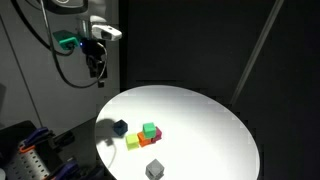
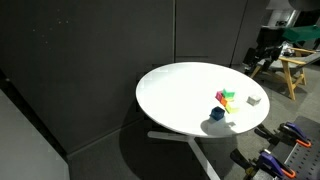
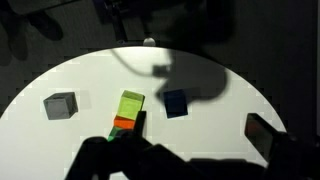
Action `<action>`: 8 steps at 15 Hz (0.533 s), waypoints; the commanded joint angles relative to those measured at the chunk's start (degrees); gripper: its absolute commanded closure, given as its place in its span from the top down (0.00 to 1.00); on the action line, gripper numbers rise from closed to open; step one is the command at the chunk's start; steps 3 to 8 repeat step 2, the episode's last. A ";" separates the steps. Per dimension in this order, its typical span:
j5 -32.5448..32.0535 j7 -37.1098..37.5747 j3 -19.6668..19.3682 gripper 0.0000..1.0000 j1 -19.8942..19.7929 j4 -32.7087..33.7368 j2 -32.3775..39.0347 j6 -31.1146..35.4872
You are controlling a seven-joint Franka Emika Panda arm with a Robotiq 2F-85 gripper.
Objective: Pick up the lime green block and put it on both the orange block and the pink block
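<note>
The lime green block (image 1: 150, 129) seems to rest on top of the orange block (image 1: 146, 141) and the pink block (image 1: 158, 134), in a cluster on the round white table (image 1: 205, 120). The cluster also shows in an exterior view, with the green block (image 2: 230, 95) uppermost. In the wrist view the orange block (image 3: 123, 124) and an edge of the green one show; the pink one is hidden behind my dark fingers. My gripper (image 1: 97, 68) hangs high above the table's edge, well away from the blocks, open and empty. It also shows in an exterior view (image 2: 262, 60) and in the wrist view (image 3: 190, 148).
A paler yellow-green cube (image 1: 132, 143) (image 3: 130, 104) touches the cluster. A dark blue cube (image 1: 120, 127) (image 3: 176, 103) and a grey cube (image 1: 154, 169) (image 3: 61, 105) stand apart from it. Dark panels stand on two sides of the table. A wooden chair (image 2: 295, 65) is behind the arm.
</note>
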 commanded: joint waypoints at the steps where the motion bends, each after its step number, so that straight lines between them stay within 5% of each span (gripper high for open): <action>1: 0.25 -0.22 0.44 1.00 -0.45 0.07 0.00 -0.11; 8: 0.25 -0.22 0.44 1.00 -0.45 0.06 0.00 -0.11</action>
